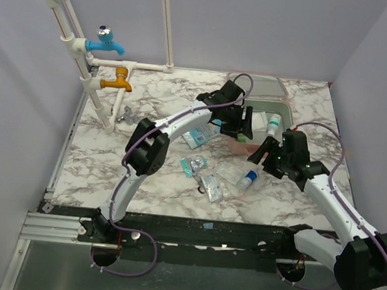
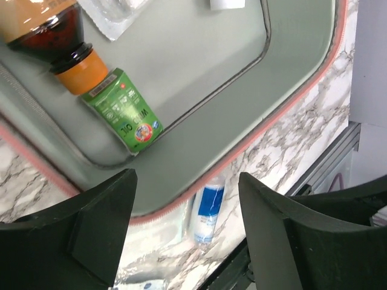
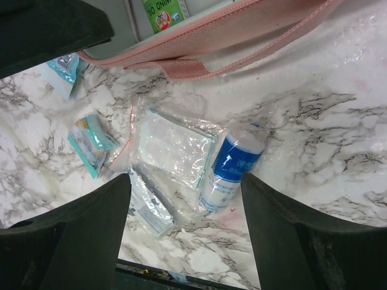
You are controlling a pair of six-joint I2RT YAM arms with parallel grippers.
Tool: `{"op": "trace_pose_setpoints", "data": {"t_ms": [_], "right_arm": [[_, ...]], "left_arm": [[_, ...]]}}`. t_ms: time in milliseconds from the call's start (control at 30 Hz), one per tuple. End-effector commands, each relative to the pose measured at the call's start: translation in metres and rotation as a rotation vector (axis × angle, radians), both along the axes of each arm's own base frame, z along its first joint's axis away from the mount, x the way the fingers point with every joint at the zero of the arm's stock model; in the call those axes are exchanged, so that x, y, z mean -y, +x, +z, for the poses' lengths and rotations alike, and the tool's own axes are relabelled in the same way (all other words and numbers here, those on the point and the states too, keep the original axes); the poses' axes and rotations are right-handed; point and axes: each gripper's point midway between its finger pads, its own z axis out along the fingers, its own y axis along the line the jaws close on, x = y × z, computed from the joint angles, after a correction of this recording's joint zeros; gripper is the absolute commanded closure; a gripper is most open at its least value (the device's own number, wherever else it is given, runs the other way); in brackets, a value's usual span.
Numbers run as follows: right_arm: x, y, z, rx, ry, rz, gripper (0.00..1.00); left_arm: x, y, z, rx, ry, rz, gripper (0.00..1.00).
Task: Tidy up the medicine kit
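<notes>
A marbled white table [image 1: 142, 174] stood inside lavender walls, with white pipes carrying a blue tap [image 1: 107, 43] and an orange tap [image 1: 117, 80] at the far left. The medicine kit [image 1: 262, 84] lay open at the far right of the table, its pink zip edge framing the grey lining.

The left gripper [image 1: 242, 126] hung above the kit's near left corner, jaws spread wide and holding nothing. In its wrist view the lining [image 2: 199, 54] filled the space beyond the fingers [image 2: 91, 223]. A green box [image 2: 124, 112] lay against the inner seam, touching the orange cap of a brown bottle [image 2: 60, 36].

The right gripper [image 1: 267, 152] hovered just beside the kit's near edge, over the table, its jaws likewise wide apart and empty. Below it, outside the kit, lay a blue-and-white bottle [image 3: 233, 166] on its side, touching a clear zip bag [image 3: 172, 148]. A teal sachet [image 3: 91, 142] sat near the bag's left side. The kit's pink edge crossed the top of that view.
</notes>
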Motion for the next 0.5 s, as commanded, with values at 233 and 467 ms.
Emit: {"op": "trace_pose_setpoints", "data": {"t_ms": [233,467], "right_arm": [[-0.004,-0.034,-0.036,-0.173,0.064,-0.042,0.26],[-0.005,-0.040,-0.053,-0.218,0.071,-0.057,0.30]], "left_arm": [[-0.021,-0.015,0.090,0.177,-0.069,-0.047,0.25],[-0.034,-0.030,0.125,0.246,-0.110,-0.063,0.22]]}}
